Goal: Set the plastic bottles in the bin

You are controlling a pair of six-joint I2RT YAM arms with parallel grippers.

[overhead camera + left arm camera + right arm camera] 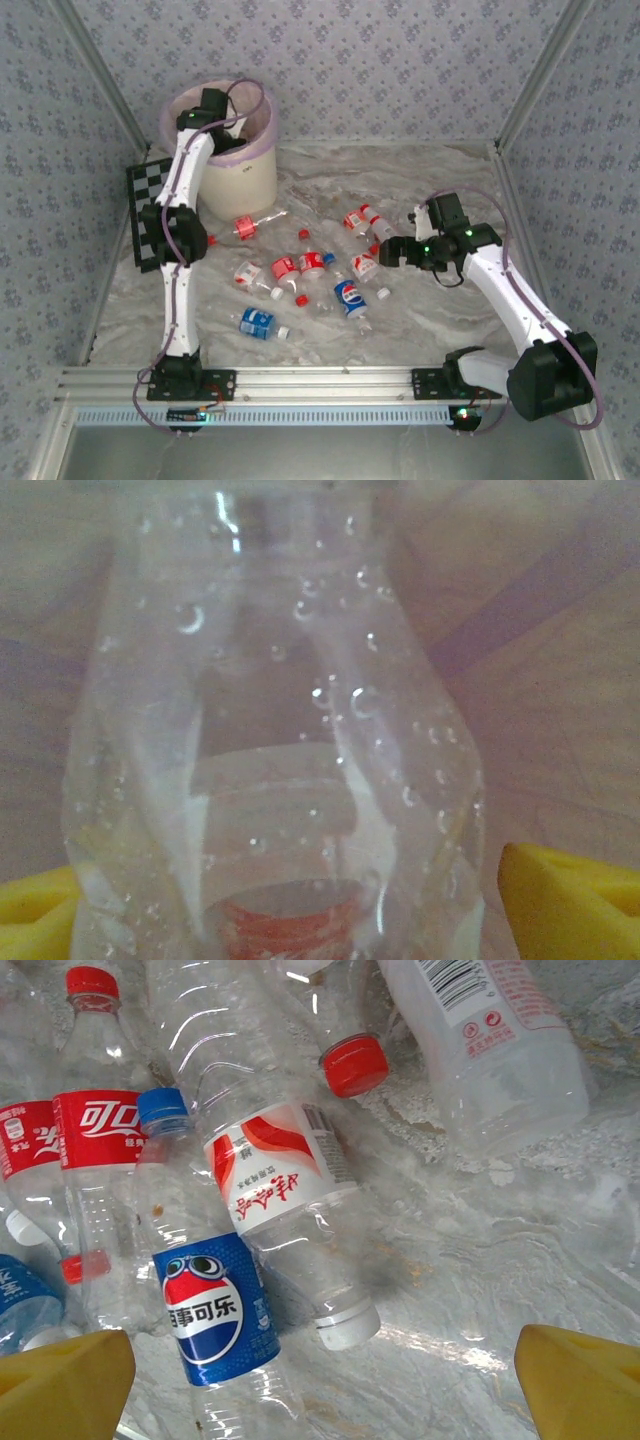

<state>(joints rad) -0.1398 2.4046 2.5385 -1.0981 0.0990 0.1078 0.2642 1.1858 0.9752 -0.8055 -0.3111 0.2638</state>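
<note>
At upper left, the left gripper (222,128) holds a clear bottle (280,750), seemingly over the bin (262,165); the right gripper (386,252) hangs spread wide.

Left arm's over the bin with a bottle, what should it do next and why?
Probably open the left gripper and drop it: its clear bottle sits between the yellow fingers, and the top view puts that gripper above the bin.

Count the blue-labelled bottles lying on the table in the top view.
2. One blue-labelled bottle lies in the middle of the scattered cluster; the other lies nearer the camera and to the left, at the cluster's edge. The arms could be hiding more.
</note>
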